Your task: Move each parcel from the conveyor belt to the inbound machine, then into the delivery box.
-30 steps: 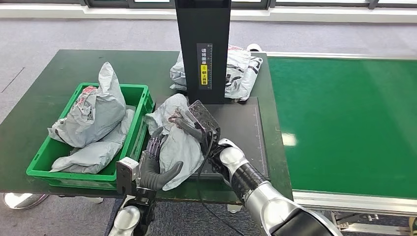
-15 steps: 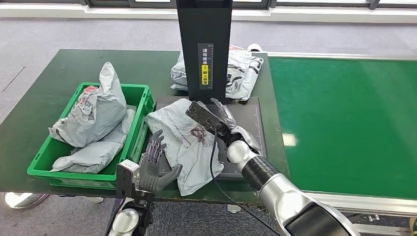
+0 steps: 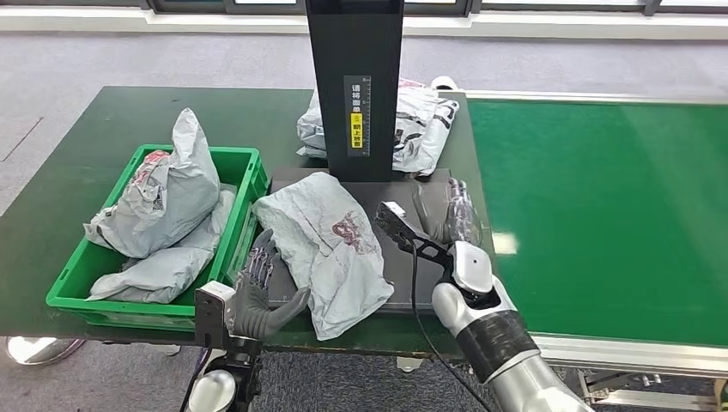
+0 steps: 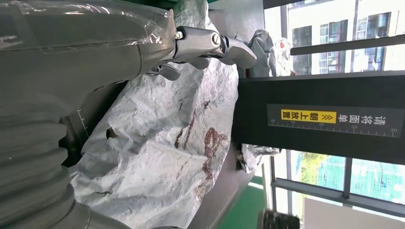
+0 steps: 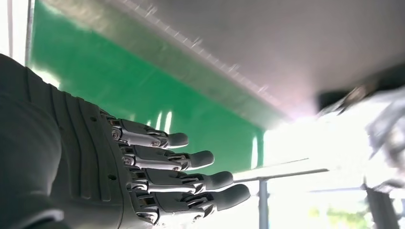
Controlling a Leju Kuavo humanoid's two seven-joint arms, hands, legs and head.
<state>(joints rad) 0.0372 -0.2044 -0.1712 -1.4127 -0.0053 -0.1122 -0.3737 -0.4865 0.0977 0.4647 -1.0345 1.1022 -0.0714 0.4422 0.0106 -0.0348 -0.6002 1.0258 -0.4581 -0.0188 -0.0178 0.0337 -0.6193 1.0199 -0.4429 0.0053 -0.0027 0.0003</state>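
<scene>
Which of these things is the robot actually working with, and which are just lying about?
In the job: grey parcel on the black scanner plate; green box with parcels; conveyor belt; left hand; right hand.
Lying about: bagged parcel behind the post.

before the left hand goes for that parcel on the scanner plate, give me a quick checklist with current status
1. Parcel lies on the inbound machine's plate: ok, though its near end hangs past the plate's front edge.
2. Right hand free of the parcel: ok, fingers spread, holding nothing, beside the plate's right edge.
3. Left hand ready: ok, open, at the parcel's near-left edge; whether it touches cannot tell.
4. Room in the green delivery box: not ok for a flat drop, two parcels already fill most of it.
5. Conveyor belt has the next parcel: not ok, none on the visible belt.
6. Scan registered: cannot tell.
</scene>
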